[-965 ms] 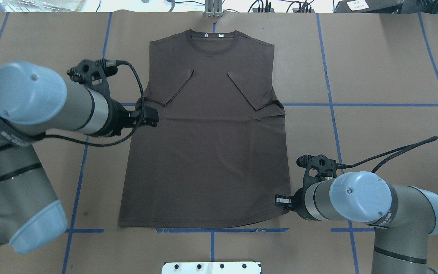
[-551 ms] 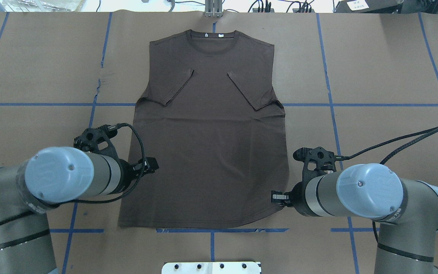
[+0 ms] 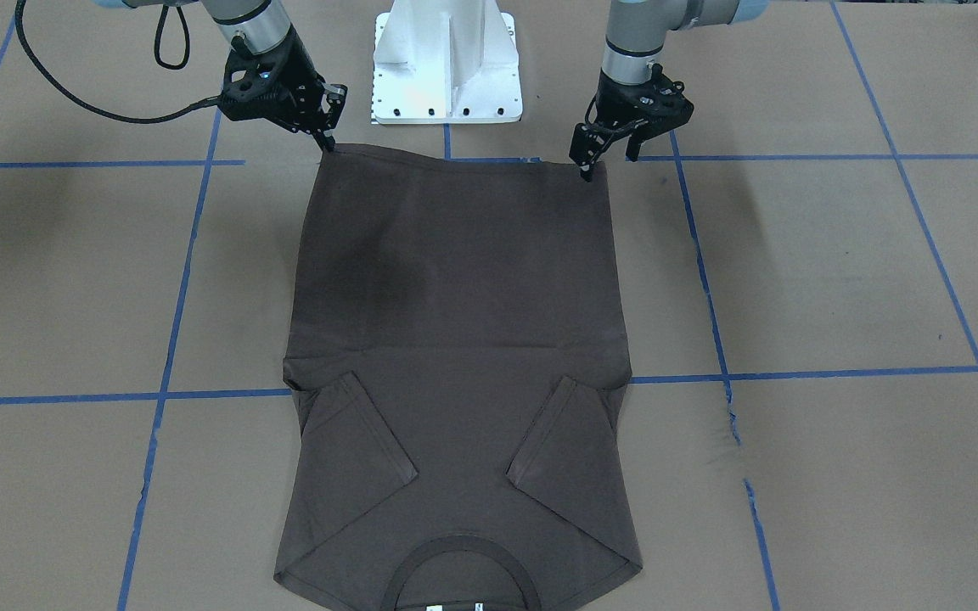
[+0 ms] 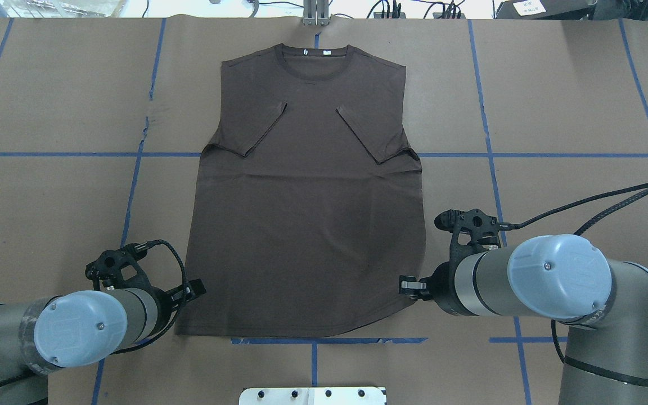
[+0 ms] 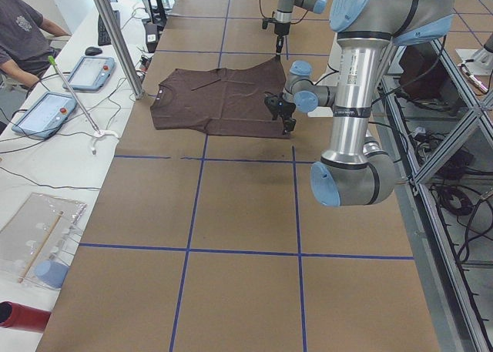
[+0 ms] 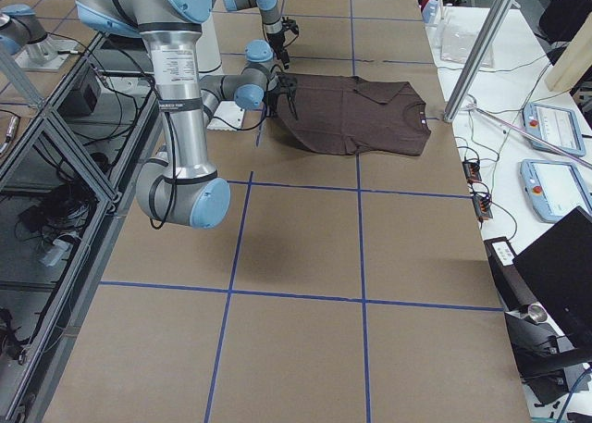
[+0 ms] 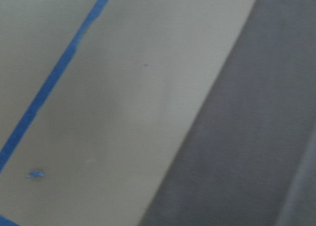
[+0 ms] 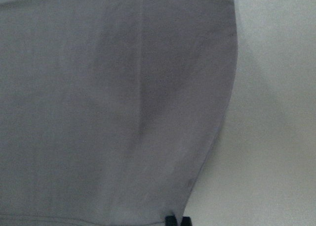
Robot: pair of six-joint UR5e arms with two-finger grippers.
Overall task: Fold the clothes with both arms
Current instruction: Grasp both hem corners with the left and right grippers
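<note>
Two grippers work the hem: the right gripper pinches the shirt at its 5 o'clock corner, while your left gripper hangs spread beside the 7 o'clock corner. The shirt lies flat mid-table, long axis 12 to 6, collar toward 12. Bare table flanks both sides.

Robotics lab: tape-gridded table, teach pendants.

Brown table with blue tape lines, white pedestal
</note>
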